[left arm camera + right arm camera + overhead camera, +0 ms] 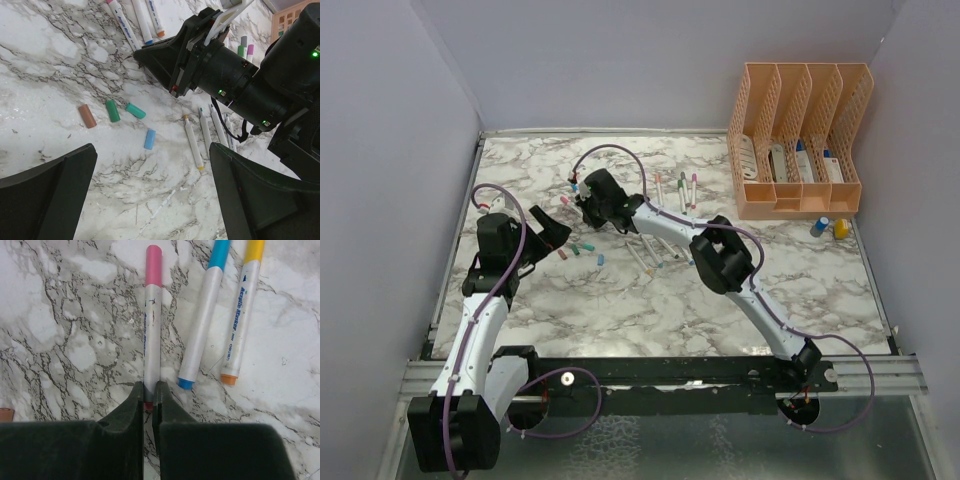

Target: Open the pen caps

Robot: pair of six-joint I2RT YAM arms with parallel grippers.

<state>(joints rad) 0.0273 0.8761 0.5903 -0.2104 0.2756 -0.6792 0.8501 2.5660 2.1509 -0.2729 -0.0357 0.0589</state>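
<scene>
My right gripper (148, 389) is shut on the tail end of a white pen (151, 335) whose pink cap (153, 265) is still on; the pen lies along the marble table. Two capped pens, one blue-capped (204, 320) and one yellow-capped (241, 320), lie just right of it. My left gripper (154, 167) is open and empty, above bare marble. Ahead of it lie loose orange (87, 115), green (113, 110), teal (135, 110) and blue (149, 139) caps and uncapped pens (193, 143). In the top view the right gripper (582, 196) is beyond the left gripper (553, 232).
A peach lattice file organiser (800, 140) stands at the back right, with small blue (820, 227) and yellow (841, 229) bottle-like items in front of it. More pens (672, 190) lie mid-table. The right arm (720, 255) stretches diagonally across the table.
</scene>
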